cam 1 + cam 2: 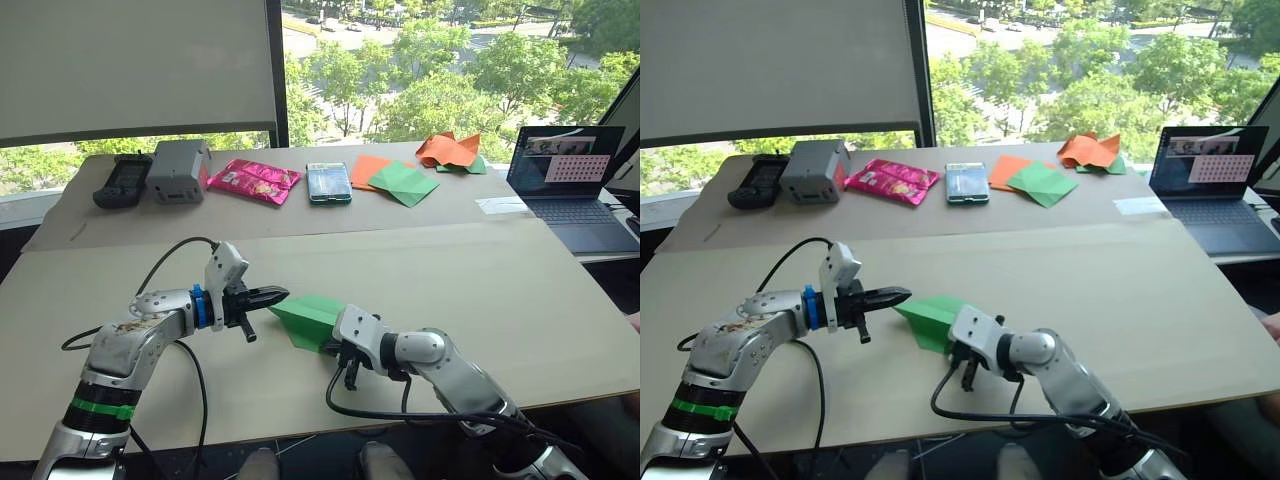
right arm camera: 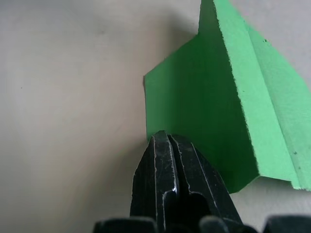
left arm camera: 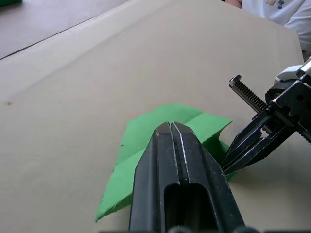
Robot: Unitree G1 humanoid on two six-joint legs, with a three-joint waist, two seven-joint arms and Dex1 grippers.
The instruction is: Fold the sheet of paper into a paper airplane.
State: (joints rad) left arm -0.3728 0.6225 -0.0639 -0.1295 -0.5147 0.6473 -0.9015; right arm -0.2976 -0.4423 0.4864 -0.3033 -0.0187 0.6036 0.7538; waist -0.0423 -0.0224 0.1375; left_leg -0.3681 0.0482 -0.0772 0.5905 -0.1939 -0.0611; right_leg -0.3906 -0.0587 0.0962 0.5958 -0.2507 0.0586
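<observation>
Paper airplane (image 1: 308, 320) on table (image 1: 480, 290) between my grippers, mid-fold. Left gripper (image 1: 272, 296) fingers closed, hovering near tip. Right gripper (image 2: 167, 141) fingers closed at rear edge. Next, probably: crease wing flat.

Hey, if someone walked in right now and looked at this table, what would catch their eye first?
Probably the green paper airplane in the middle of the near table, with the left gripper and right gripper closing in on it from either side, jaws shut. After that, the far table's row of bright things: a pink packet, orange and green sheets, and an open laptop at the right.
</observation>
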